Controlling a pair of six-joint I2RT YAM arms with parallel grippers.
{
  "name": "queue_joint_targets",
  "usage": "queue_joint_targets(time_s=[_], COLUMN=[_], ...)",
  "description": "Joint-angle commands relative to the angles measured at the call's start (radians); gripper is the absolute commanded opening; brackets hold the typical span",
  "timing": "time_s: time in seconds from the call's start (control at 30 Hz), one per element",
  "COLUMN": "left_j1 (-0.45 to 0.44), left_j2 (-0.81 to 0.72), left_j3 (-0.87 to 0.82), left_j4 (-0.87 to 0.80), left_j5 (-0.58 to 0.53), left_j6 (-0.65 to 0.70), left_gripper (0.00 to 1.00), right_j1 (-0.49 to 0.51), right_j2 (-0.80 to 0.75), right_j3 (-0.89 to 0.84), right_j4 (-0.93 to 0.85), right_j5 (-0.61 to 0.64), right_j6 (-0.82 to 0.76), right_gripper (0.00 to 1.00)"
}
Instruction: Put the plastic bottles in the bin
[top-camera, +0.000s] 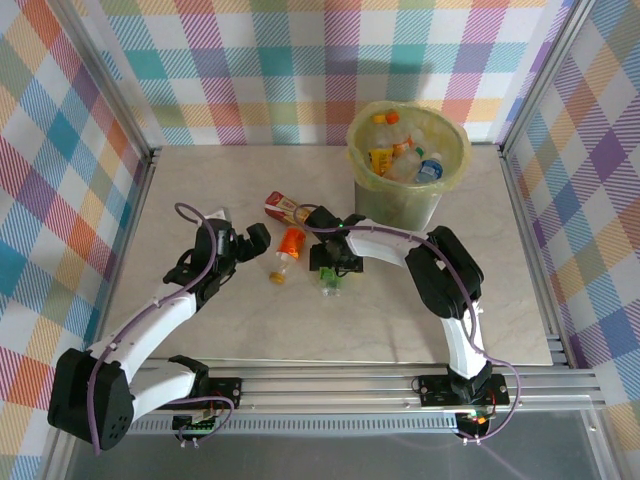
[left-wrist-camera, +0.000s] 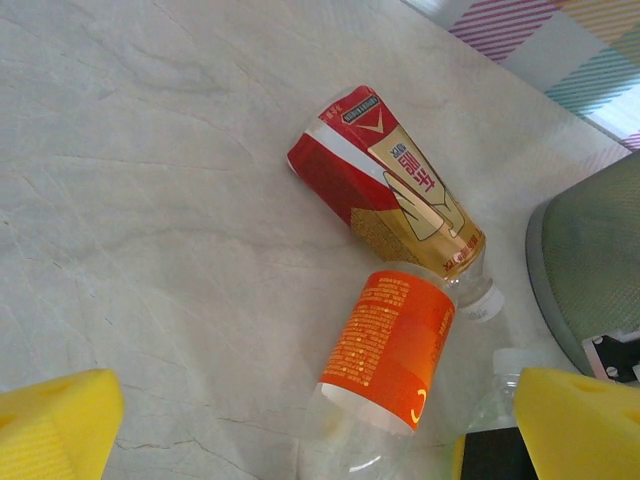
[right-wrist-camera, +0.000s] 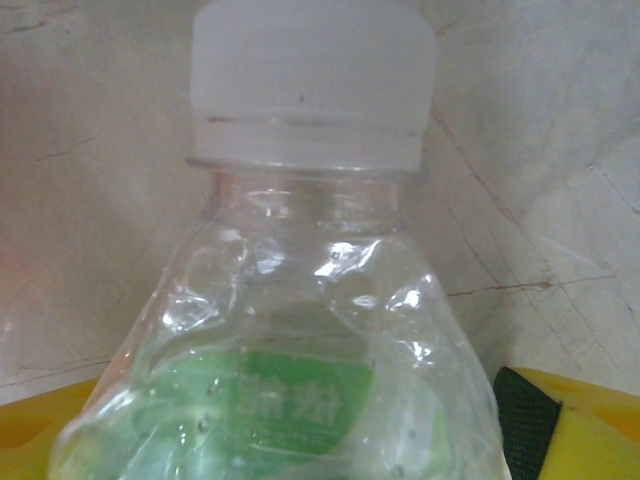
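On the left, our left gripper (top-camera: 255, 238) is wide open, with its yellow fingers (left-wrist-camera: 55, 420) far apart and nothing in them. It hangs well above the table (top-camera: 200, 300), just beside the orange bottle (left-wrist-camera: 385, 345). The red bottle (left-wrist-camera: 385, 180) lies right against the orange one, near its cap. In the middle, our right gripper (top-camera: 328, 262) is down on the green bottle (right-wrist-camera: 300, 400), with a finger on each side. It is not squeezing yet. On the right stands the bin (top-camera: 408, 195), with some bottles (top-camera: 400, 155) already inside. We think three bottles are left to put in. The green bottle looks crushed and smooth, so it could pop out if we grab too near the neck. The two arms are close, so they might bump. And if we grab the orange bottle, we might push the red one away.
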Motion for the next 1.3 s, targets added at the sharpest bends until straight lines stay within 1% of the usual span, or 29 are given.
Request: queue_joint_targets(time_s=[0.0,0.13,0.23,0.43,0.7,0.9,0.93,1.1,1.27], left_j1=[0.013,0.013,0.013,0.013,0.013,0.013,0.013,0.013,0.013], left_j2=[-0.017,-0.012,-0.013,-0.025,-0.016,-0.019,-0.020,-0.019,-0.026], left_j3=[-0.009,-0.014,-0.014,-0.018,-0.020,-0.021,-0.023,-0.020,-0.020], left_j4=[-0.021,-0.014,-0.016,-0.022,-0.017,-0.009,-0.007,-0.008,-0.005], left_j5=[-0.024,-0.024,-0.024,-0.033,-0.025,-0.015,-0.013,-0.021,-0.020], left_j6=[0.002,-0.002,-0.003,-0.004,-0.004,-0.002,-0.002,0.000,-0.005], left_gripper=[1.00,1.00,1.00,1.00,1.00,1.00,1.00,1.00,1.00], right_j1=[-0.006,-0.007,-0.008,-0.006,-0.001,0.015,0.019,0.056,0.084], right_j2=[0.046,0.062,0.069,0.050,-0.072,-0.192,-0.218,-0.326,-0.412], right_j3=[0.024,0.024,0.024,0.006,-0.038,-0.023,-0.018,0.021,0.093], right_j4=[-0.006,-0.003,-0.004,-0.007,-0.057,-0.154,-0.167,-0.206,-0.223], right_j5=[0.006,-0.006,-0.025,-0.053,-0.023,0.036,0.035,-0.015,-0.122], right_j6=[-0.035,-0.057,-0.069,-0.094,-0.114,-0.172,-0.188,-0.271,-0.340], right_gripper=[0.87,0.82,0.76,0.59,0.33,0.18,0.16,0.15,0.10])
